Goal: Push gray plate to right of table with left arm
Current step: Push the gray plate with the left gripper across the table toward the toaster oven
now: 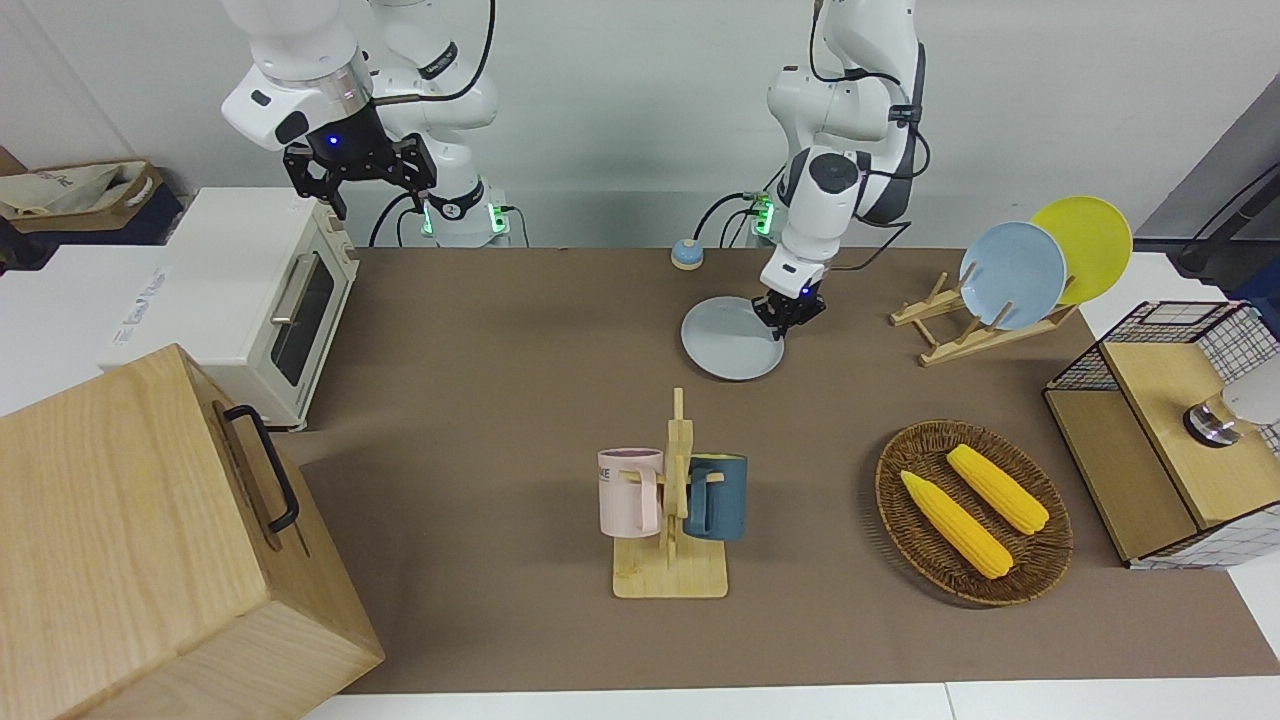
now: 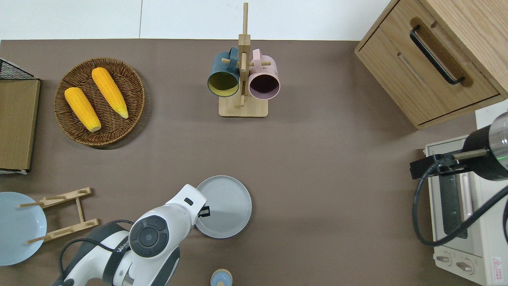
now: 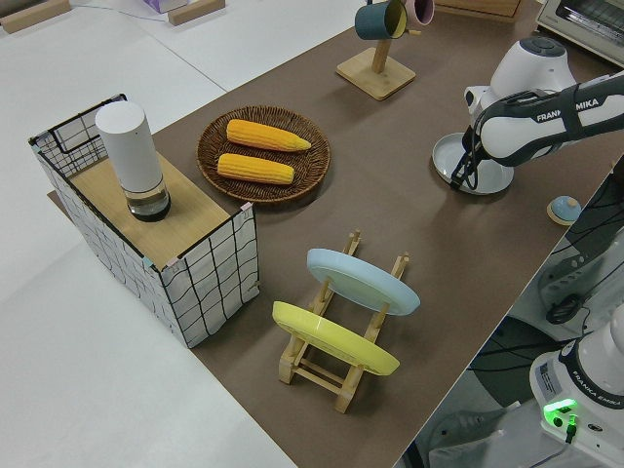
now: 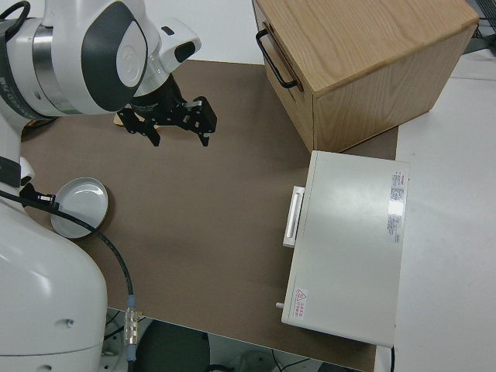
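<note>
Gray plate [image 1: 731, 339] is lying flat on the tabletop [image 1: 500, 400], nearer to the robots than the mug rack [image 1: 672, 520]. Left gripper [image 1: 786, 312] is touching its rim; its fingers are shut. Right arm is parked, fingers [image 4: 203, 124] spread apart.

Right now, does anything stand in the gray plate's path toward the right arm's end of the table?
Nothing visible does. The left gripper is at the gray plate; bare table runs on to the toaster oven.

Gray plate [image 2: 228, 206] flat on table [image 2: 317, 178]
</note>
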Robot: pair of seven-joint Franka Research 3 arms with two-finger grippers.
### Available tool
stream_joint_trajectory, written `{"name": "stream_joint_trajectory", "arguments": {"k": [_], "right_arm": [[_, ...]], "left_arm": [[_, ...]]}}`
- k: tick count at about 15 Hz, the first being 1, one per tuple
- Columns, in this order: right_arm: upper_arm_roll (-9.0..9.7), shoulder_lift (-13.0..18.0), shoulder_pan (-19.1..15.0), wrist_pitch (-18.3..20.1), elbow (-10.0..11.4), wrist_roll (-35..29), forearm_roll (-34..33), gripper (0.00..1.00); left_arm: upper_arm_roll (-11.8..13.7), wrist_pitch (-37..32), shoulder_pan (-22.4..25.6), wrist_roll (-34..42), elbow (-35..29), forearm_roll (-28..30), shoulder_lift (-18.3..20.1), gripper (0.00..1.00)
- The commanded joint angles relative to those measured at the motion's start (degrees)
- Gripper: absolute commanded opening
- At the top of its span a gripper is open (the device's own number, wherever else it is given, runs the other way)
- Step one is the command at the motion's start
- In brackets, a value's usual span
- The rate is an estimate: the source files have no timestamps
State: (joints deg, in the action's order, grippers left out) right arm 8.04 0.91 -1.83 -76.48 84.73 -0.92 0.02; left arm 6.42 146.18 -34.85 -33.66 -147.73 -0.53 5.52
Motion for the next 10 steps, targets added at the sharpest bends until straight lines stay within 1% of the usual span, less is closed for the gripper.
{"name": "stream_joint_trajectory", "arguments": {"k": [1, 2, 5, 10], "right_arm": [[0.92, 0.1, -1.1, 0.9, -0.5, -0.7, 0.2, 0.983], [0.92, 0.1, -1.1, 0.9, -0.5, -0.7, 0.2, 0.983], [0.92, 0.1, -1.2, 0.9, -0.5, -0.7, 0.2, 0.983], [0.92, 0.1, -1.1, 0.9, -0.5, -0.7, 0.2, 0.983]], "left_arm": [[-0.3, 0.8, -5.7, -6.9, 3.5, -0.1, -6.7, 0.00], [-1.2, 0.4, -6.5, -8.9, 4.8, -0.1, -7.7, 0.00], [-5.2, 0.2, -6.5, -14.1, 8.5, -0.1, -10.9, 0.00], [-9.3, 0.2, -6.5, -20.6, 14.1, -0.1, -15.8, 0.00]]}}
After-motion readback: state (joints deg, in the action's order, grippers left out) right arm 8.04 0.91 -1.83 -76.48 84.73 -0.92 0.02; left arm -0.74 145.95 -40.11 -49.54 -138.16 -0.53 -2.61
